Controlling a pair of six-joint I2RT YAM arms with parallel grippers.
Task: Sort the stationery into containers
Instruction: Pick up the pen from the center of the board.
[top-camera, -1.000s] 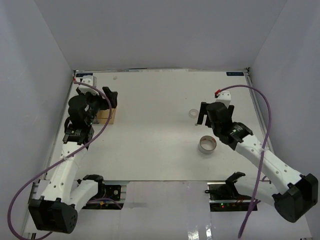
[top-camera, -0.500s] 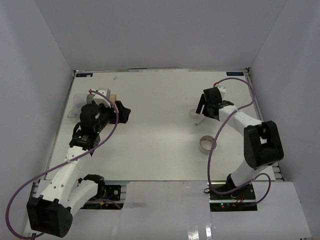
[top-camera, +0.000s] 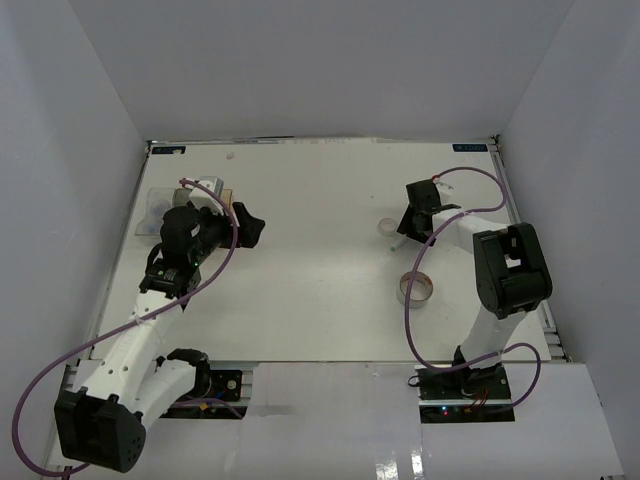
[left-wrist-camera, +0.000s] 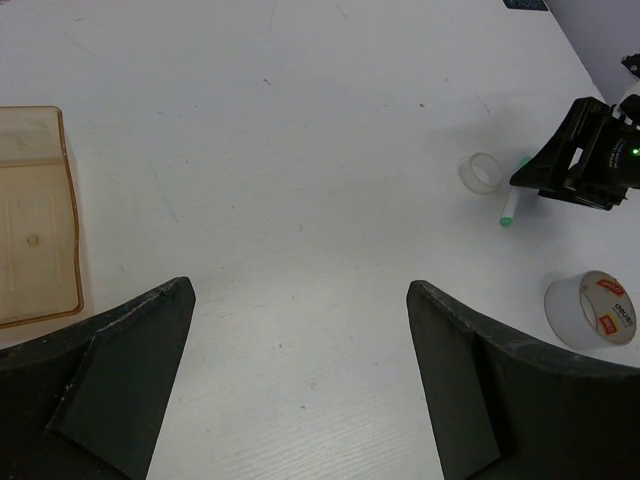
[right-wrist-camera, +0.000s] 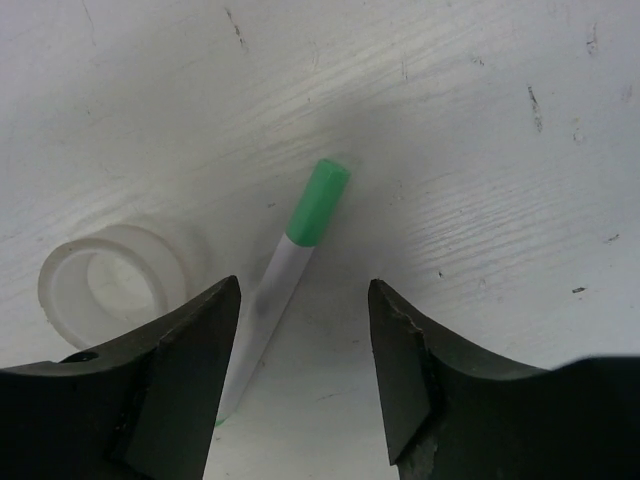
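STATIONERY SORT: The right claw (right-wrist-camera: 300, 335) hangs low over a white, faintly grained and scuffed surface (right-wrist-camera: 480, 120). Its two matte black fingers (right-wrist-camera: 410, 350) are parted on either side of a single marker (right-wrist-camera: 283, 268), and neither has closed on it. The marker is a slim white stick with a smooth green cap (right-wrist-camera: 320, 200). It lies flat and slanted, cap end pointing away from the claw. Just beside it, to the left in the wrist view, stands one small roll of clear tape, thick-walled and ring-like from above.

From the left wrist, the clear tape and marker sit toward the right side of the surface. Another tape roll (left-wrist-camera: 592, 308) lies flat a little nearer the arms: a whitish ring with a red-printed label inside its core.

The left claw (left-wrist-camera: 300, 380) is spread wide and holds nothing, its blunt, wedge-shaped black fingers above bare surface, well apart from those three items. At the left edge of that view is one amber-orange bin (left-wrist-camera: 35, 215), a translucent rectangle with rounded corners. Overhead, a clear bin (top-camera: 155, 203) shows faintly at the surface's left edge, partly behind the left arm (top-camera: 170, 270).

In all: one marker, two tape rolls and two bins can be made out.
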